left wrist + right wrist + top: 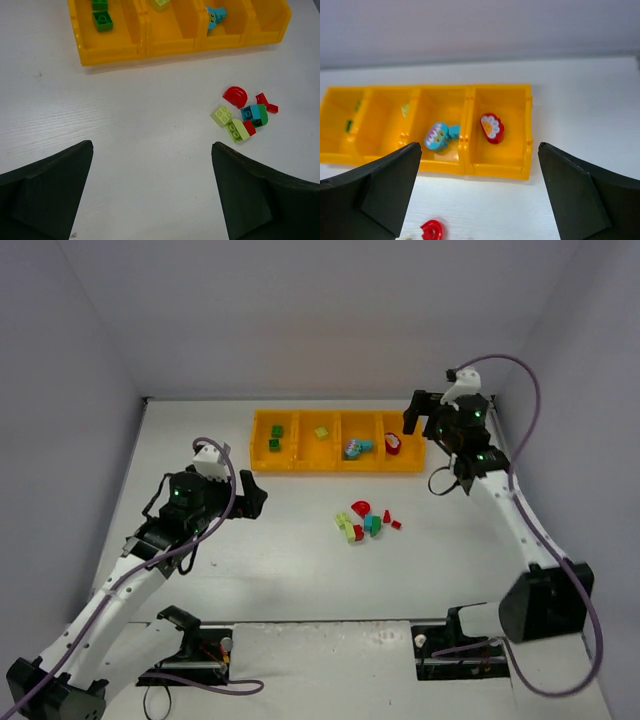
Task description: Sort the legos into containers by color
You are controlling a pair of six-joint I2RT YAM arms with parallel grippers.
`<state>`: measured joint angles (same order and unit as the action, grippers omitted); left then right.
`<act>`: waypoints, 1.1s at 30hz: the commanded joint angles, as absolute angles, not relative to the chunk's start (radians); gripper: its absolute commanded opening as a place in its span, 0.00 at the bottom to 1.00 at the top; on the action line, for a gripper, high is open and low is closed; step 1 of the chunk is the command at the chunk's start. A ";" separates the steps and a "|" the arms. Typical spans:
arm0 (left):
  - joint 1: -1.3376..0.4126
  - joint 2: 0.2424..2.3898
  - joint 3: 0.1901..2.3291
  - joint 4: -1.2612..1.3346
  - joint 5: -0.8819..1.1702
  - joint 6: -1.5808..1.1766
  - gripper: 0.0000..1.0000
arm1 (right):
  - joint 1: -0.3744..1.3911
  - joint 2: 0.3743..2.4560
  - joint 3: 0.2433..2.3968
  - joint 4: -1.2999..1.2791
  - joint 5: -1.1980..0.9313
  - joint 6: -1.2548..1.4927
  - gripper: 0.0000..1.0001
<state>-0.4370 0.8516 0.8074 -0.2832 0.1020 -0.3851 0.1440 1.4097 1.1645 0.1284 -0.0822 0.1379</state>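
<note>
Legos (365,520): partly sorted. Several already in tray (335,468); loose cluster remaining on counter (250,570) near tray. Released, empty: left hand (152,144), right hand (479,145).

The left arm (120,585) and right arm (510,505) have white links, black joints and green lights. Purple cables (598,635) trail along each.
</note>
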 commanded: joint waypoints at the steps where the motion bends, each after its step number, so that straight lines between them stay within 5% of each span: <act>1: -0.430 0.819 0.856 -0.227 0.045 -0.330 0.97 | 0.135 1.187 1.051 0.195 -0.048 0.179 1.00; 11: -0.430 0.853 0.795 -0.169 -0.031 -0.370 0.97 | 0.135 0.968 0.819 0.150 -0.225 0.233 0.99; 18: -0.428 0.877 0.813 -0.176 -0.052 -0.357 0.97 | 0.158 1.017 0.761 0.132 -0.331 0.267 0.63; 25: -0.425 0.888 0.815 -0.172 -0.045 -0.357 0.97 | 0.342 1.098 0.755 0.112 -0.166 0.267 0.59; 29: -0.422 0.893 0.815 -0.173 -0.038 -0.359 0.97 | 0.380 1.187 0.781 0.104 -0.130 0.267 0.40; 33: -0.420 0.894 0.815 -0.175 -0.037 -0.359 0.97 | 0.417 1.282 0.827 0.080 -0.083 0.242 0.44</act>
<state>-0.4294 0.8902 0.7776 -0.2344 -0.0311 -0.3534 0.3935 1.2308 0.7612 0.0650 -0.1520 0.2584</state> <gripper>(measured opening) 0.975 0.424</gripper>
